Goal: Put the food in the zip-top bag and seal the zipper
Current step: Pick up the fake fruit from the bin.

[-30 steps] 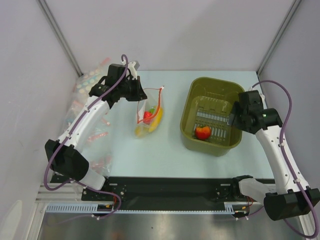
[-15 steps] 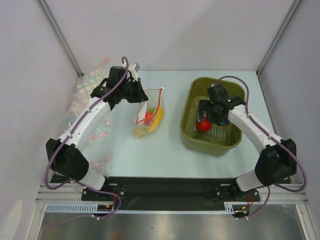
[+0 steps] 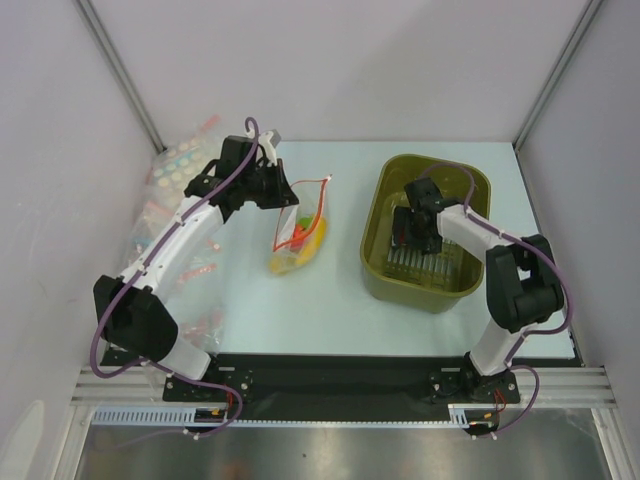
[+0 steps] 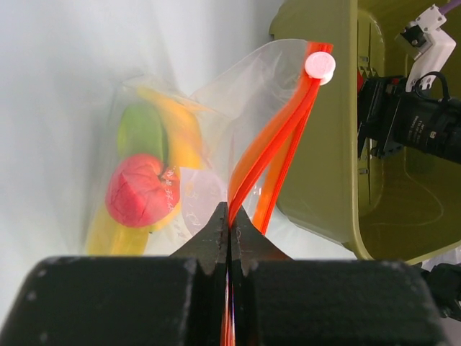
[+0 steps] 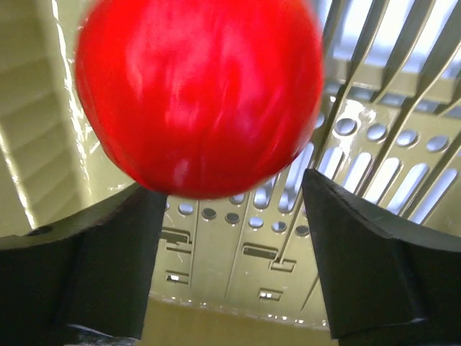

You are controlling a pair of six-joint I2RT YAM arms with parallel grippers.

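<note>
The clear zip-top bag [image 3: 298, 238] lies mid-table and holds a red fruit [image 4: 140, 189], a yellow banana [image 4: 180, 130] and a green piece [image 4: 140, 130]. Its orange-red zipper [image 4: 281, 137] runs up to a white slider [image 4: 320, 65], and the mouth stands apart. My left gripper [image 4: 229, 209] is shut on the zipper's near end. My right gripper [image 5: 232, 184] is down inside the olive basket [image 3: 380, 272], jaws wide. A second red fruit [image 5: 198, 94] sits just beyond its fingertips, touching the left one. The top view hides that fruit under the gripper.
A heap of other clear bags with coloured strips [image 3: 175, 165] lies along the left wall. The basket's slotted floor [image 5: 238, 245] and walls close in on my right gripper. The bag's mouth lies near the basket's left wall [image 4: 324, 144].
My right arm swung in from the right side and dropped into the basket over the red fruit. The left gripper kept its hold on the zipper, shifting slightly.
</note>
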